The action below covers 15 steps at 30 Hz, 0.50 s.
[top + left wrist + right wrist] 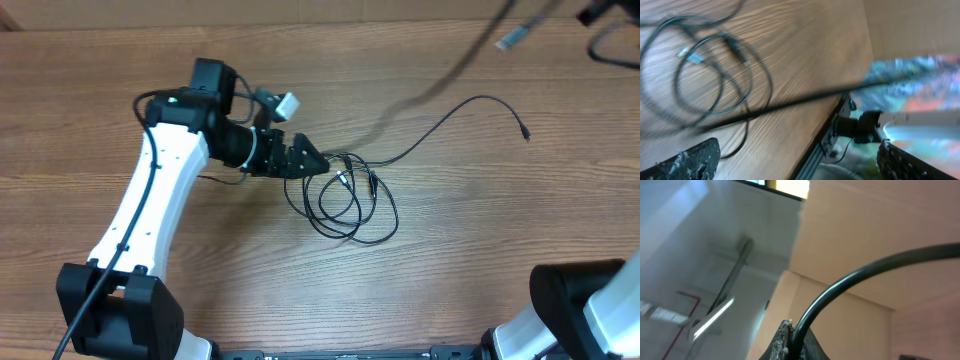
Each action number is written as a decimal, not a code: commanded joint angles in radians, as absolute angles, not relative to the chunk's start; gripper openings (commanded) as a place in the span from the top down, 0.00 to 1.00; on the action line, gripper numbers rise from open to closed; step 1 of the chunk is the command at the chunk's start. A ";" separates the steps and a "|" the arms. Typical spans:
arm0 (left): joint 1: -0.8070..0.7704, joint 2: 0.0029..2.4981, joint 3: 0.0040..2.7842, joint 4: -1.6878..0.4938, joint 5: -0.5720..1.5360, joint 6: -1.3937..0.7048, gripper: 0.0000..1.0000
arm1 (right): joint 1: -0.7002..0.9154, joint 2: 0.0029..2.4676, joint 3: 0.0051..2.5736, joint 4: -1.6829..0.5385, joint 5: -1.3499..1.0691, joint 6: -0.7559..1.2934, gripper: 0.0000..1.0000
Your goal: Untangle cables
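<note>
The cables (345,195) lie as a loose black coil with small silvery plugs at the table's middle. One strand runs right to a plug tip (525,133). Another blurred strand (440,80) rises toward the top right, with a silvery plug (510,38) hanging high. My left gripper (308,157) sits at the coil's left edge. In the left wrist view it (800,155) is open and empty, with the coil (705,75) ahead and a taut strand (805,100) crossing. My right gripper (800,335) points roughly level, shut on a black cable (850,280).
The white left arm (150,200) reaches in from the lower left. The right arm's base (590,300) stands at the lower right. The table's front edge and its metal rail (827,140) show in the left wrist view.
</note>
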State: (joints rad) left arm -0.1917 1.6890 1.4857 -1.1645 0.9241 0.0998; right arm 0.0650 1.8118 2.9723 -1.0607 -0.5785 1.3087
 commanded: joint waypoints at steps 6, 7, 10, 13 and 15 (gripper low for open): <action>-0.295 1.695 1.505 -0.993 0.839 0.210 0.00 | 0.057 1.796 2.962 -0.994 -0.652 1.321 0.96; -0.294 1.695 1.505 -0.975 0.838 0.210 0.00 | 0.057 1.796 2.962 -0.989 -0.657 1.320 0.96; -0.288 1.695 1.505 -0.936 0.811 0.210 0.00 | 0.057 1.796 2.961 -0.993 -0.657 1.318 0.96; -0.268 1.692 1.509 -0.939 0.797 0.245 0.00 | 0.048 1.797 2.959 -1.002 -0.657 1.308 0.96; -0.254 1.686 1.521 -0.945 0.797 0.267 0.00 | 0.044 1.797 2.956 -1.005 -0.658 1.308 0.96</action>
